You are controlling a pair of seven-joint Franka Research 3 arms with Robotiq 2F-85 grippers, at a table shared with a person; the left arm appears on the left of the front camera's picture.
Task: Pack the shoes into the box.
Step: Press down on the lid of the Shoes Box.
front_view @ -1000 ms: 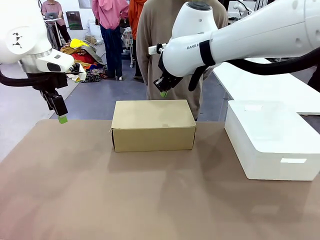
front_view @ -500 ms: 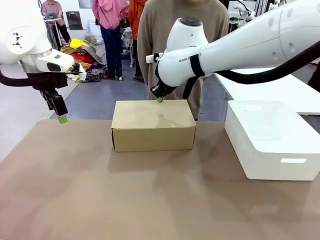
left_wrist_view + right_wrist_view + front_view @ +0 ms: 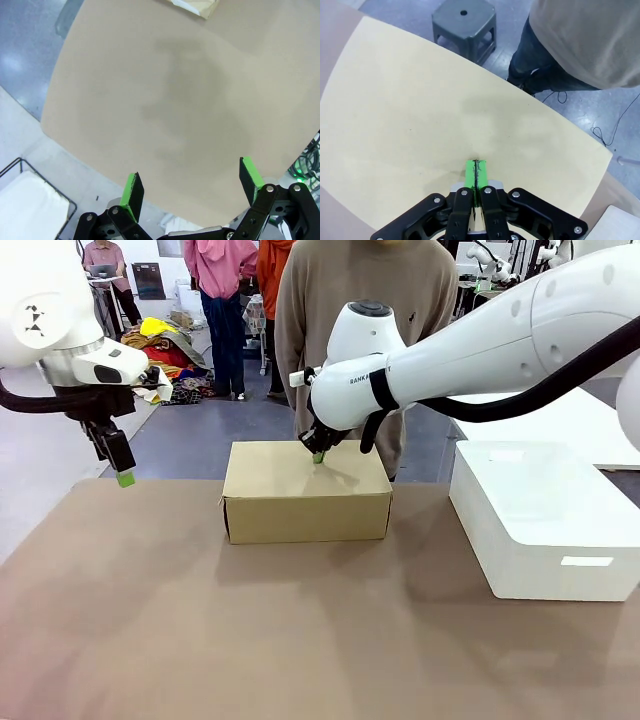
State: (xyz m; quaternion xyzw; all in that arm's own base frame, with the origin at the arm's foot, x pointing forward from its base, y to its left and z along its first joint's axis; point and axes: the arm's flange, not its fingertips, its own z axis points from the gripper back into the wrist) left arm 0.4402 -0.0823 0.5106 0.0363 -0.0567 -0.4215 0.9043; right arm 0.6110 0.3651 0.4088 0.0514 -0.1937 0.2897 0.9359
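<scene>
Front view, right gripper (image 3: 318, 455): pointing down with its jaws pressed together, holding nothing, tips sitting on or just above the far part of the box's lid.
Right wrist view, right gripper (image 3: 477, 174): green pads (image 3: 471, 175) lying flat against each other over the tan lid.
Right arm (image 3: 480, 340): reaching in from the right and across the middle, wrist bending down over the box.
Box (image 3: 306, 490): sitting closed at the table's middle, near the far edge; a person (image 3: 365, 300) is standing just behind it.
Left gripper (image 3: 192, 187): jaws spread wide, empty, hovering over bare table (image 3: 175, 100).
Left arm (image 3: 60, 340): hanging at the far left, well apart from the box.
White box (image 3: 540, 520): resting to the right.
</scene>
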